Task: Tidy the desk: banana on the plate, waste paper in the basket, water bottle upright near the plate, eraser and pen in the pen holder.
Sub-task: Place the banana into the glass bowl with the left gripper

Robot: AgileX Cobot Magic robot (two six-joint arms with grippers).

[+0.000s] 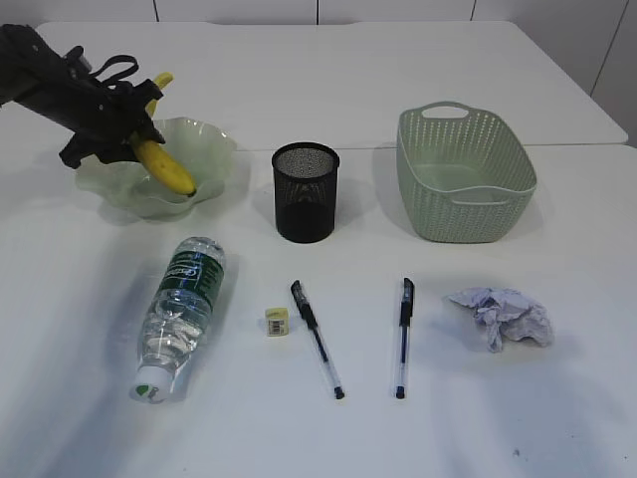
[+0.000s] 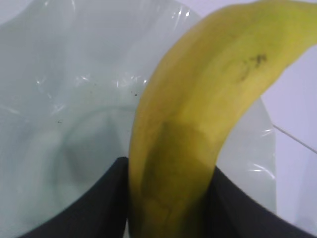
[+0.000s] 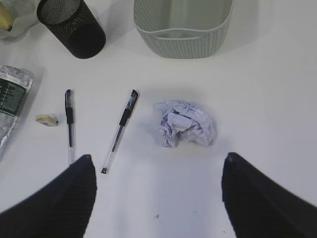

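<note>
Left gripper [image 1: 139,139] clamps the banana [image 1: 167,169] between its dark fingers [image 2: 94,203], holding it tilted over the pale green plate [image 1: 214,139]; the lower tip seems to touch the dish, though that is hard to confirm. Right gripper [image 3: 158,173] hovers with jaws spread wide above the waste paper [image 3: 185,124]. On the desk [image 1: 557,418] the water bottle [image 1: 184,309] lies on its side.

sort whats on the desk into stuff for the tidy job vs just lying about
Job: banana, plate, water bottle, eraser, two pens, pen holder, waste paper, basket.

Lying about: nothing else visible on the desk.
</note>
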